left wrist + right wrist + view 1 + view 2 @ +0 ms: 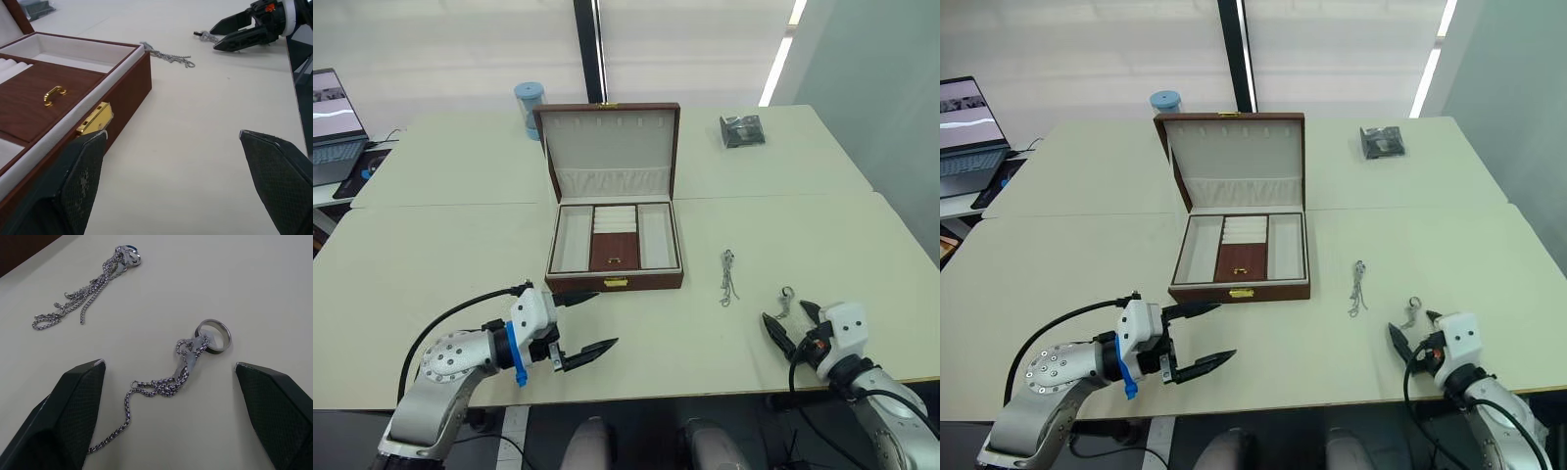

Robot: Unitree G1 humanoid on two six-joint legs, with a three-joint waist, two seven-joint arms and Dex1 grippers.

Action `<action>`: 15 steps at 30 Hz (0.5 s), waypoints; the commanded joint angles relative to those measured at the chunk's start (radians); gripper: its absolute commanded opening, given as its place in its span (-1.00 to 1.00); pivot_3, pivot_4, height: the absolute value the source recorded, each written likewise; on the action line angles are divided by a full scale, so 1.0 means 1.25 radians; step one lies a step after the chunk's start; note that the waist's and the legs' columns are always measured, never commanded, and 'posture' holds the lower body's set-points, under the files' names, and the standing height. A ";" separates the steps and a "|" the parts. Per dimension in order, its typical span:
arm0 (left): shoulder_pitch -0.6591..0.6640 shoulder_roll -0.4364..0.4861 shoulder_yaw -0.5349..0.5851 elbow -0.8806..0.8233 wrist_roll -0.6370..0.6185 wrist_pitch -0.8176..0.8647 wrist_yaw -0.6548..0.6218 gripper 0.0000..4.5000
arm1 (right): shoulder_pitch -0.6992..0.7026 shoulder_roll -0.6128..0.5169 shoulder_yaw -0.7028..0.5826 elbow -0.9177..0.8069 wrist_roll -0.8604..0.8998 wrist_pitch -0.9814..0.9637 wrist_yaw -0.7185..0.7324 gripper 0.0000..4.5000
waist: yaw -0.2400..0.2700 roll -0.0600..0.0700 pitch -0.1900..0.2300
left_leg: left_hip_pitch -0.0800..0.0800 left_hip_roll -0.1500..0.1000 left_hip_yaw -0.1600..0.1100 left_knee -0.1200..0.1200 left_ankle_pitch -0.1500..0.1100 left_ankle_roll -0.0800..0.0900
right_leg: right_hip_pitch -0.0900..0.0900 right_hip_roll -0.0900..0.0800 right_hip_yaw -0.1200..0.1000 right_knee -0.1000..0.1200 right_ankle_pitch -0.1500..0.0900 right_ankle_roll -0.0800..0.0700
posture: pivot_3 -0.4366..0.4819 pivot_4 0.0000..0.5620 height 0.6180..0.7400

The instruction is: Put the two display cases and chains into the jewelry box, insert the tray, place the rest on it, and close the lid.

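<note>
The jewelry box (615, 281) stands open at the table's centre, its lid (612, 142) upright behind. The tray (614, 251), brown in the middle with a gold handle, sits inside it. My left gripper (605, 318) is open just in front of the box's gold clasp (95, 120). My right gripper (168, 367) is open low over the table, with a short chain (166, 384) carrying a ring (213, 333) lying between its fingers. A longer doubled silvery chain (728, 277) lies right of the box. The display cases are out of view.
A crinkly dark packet (741, 130) lies at the back right. A blue-capped cylinder (529, 108) stands behind the box's left corner. A laptop (335, 122) sits on a side desk at far left. Both grippers are near the table's front edge.
</note>
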 commanded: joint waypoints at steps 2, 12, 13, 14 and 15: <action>-0.021 0.001 -0.008 -0.050 -0.005 0.018 0.015 1.00 | 0.002 0.008 0.019 0.010 -0.029 0.044 -0.040 0.99 | 0.000 -0.003 -0.002 | 0.001 0.000 0.000 0.000 0.000 0.000 | 0.001 0.000 0.000 0.000 0.000 0.000 | -0.05 -0.47 1.00; -0.045 -0.001 -0.008 -0.079 -0.018 0.071 0.046 1.00 | -0.011 0.003 0.028 0.029 -0.043 0.086 -0.066 -0.05 | 0.001 -0.010 -0.010 | 0.005 0.000 -0.002 0.000 0.000 0.000 | 0.007 0.000 -0.001 -0.001 0.000 0.000 | -0.05 -0.47 1.00; -0.050 -0.001 -0.008 -0.083 -0.019 0.078 0.049 1.00 | -0.011 0.004 0.028 0.029 -0.043 0.088 -0.067 -0.14 | 0.002 -0.010 -0.011 | 0.005 0.000 -0.002 0.000 0.000 0.000 | 0.007 0.000 -0.001 -0.001 0.000 0.000 | -0.05 -0.47 1.00; -0.054 -0.002 -0.008 -0.088 -0.021 0.086 0.052 1.00 | -0.012 0.004 0.027 0.028 -0.043 0.090 -0.067 -0.23 | 0.003 -0.011 -0.011 | 0.006 -0.001 -0.002 0.000 0.000 0.000 | 0.008 -0.001 -0.001 -0.001 0.000 0.000 | -0.05 -0.47 1.00; -0.058 -0.002 -0.008 -0.092 -0.023 0.093 0.056 1.00 | -0.012 0.004 0.028 0.028 -0.043 0.091 -0.068 -0.31 | 0.004 -0.011 -0.011 | 0.006 -0.001 -0.002 0.000 0.000 0.000 | 0.008 -0.001 -0.002 -0.002 0.000 0.000 | -0.05 -0.47 1.00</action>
